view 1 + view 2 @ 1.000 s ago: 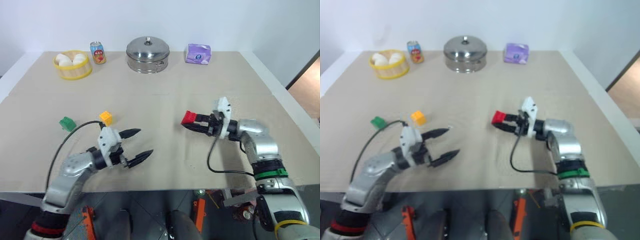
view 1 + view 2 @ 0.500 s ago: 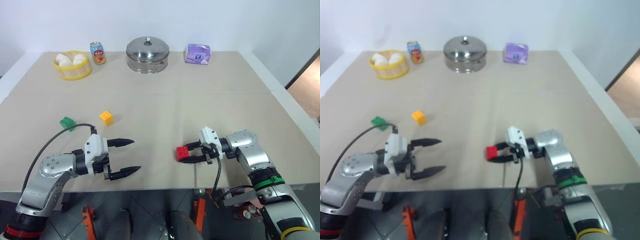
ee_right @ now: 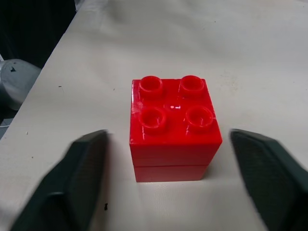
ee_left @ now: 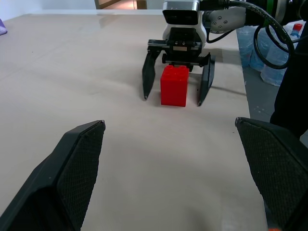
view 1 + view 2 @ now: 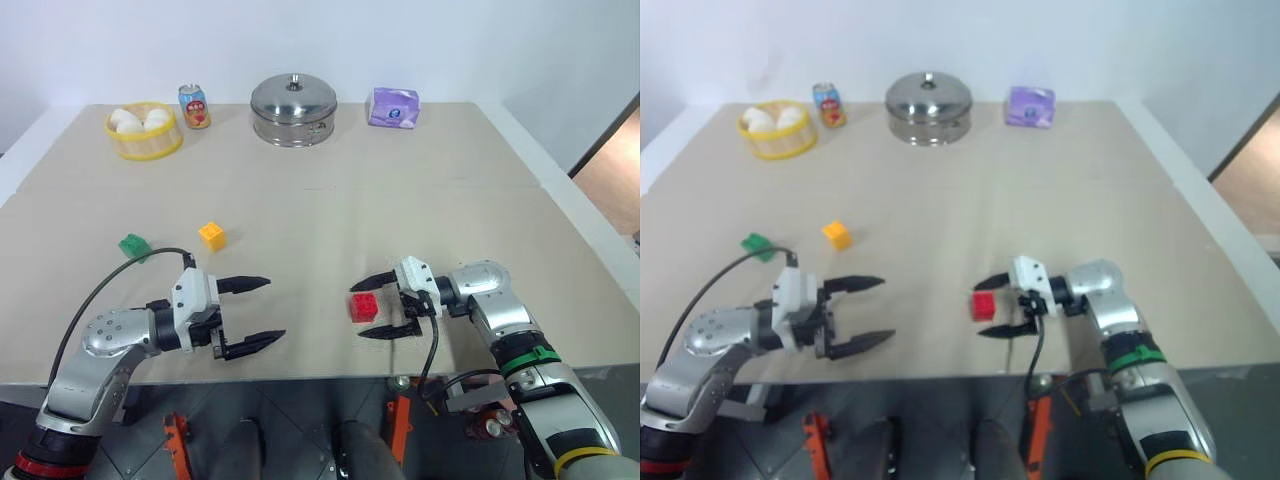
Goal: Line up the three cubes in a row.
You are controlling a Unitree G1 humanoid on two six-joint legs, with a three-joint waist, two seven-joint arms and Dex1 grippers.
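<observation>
Since a second ago the right gripper [image 5: 384, 304] has come down from mid-air and let go of the red block [image 5: 364, 306], so the block now sits studs-up on the table [image 5: 420, 200] near the front edge. Its two black fingers are spread wide on either side of the block, not touching it, which you can see nicely from both wrist cameras.

Over on the other side, the left gripper [image 5: 257, 313] hangs low over the table with its fingers wide apart too, holding nothing, pointing across at the red block.

The yellow block [image 5: 211, 235] is further back on the left half of the table, and the green block [image 5: 134, 245] is a bit further left of it, near a black cable. So those two are close together and the red one is well apart from them.

Along the back edge: a basket [image 5: 145, 130] of white buns, a drink can [image 5: 195, 106], a steel pot [image 5: 294, 108] with its lid on, and a purple tissue pack [image 5: 394, 107].
</observation>
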